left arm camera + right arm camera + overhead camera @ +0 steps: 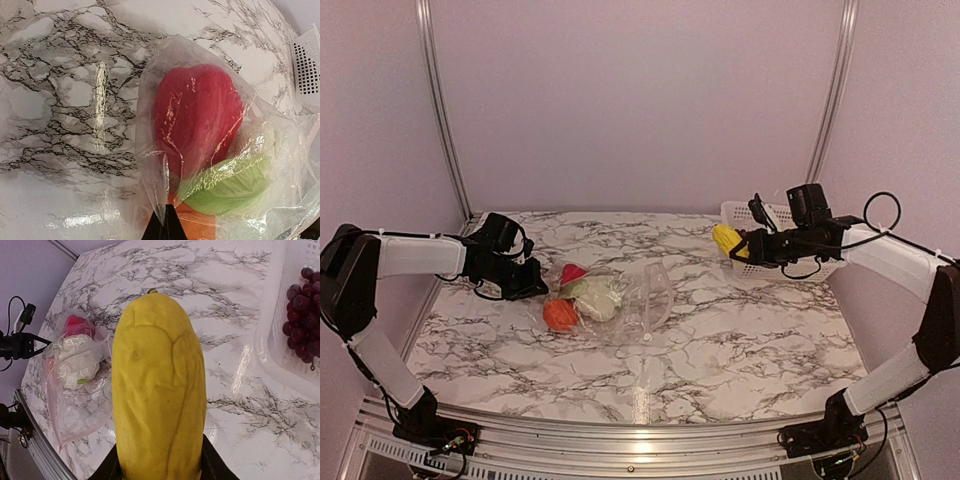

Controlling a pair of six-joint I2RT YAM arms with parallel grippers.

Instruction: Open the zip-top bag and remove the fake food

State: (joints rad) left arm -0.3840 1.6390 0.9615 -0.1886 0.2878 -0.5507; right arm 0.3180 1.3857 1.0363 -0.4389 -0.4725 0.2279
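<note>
Right gripper (pixel 740 247) clamps yellow fake food piece (pixel 725 239) just beside basket (pixel 770 213). Left gripper (pixel 534 279) pinches zip-top bag (pixel 642 300) edge on tabletop (pixel 740 340); red piece (pixel 197 115), green leaf (pixel 230 187), orange ball (pixel 559 315) inside. Film likely thin, slippery: you grip edges. Toys likely light, rigid.

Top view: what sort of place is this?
Likely a robot test bench, not a kitchen: two arms bolted at a marble-look table, bare walls with metal rails, toy food in a bag.
</note>
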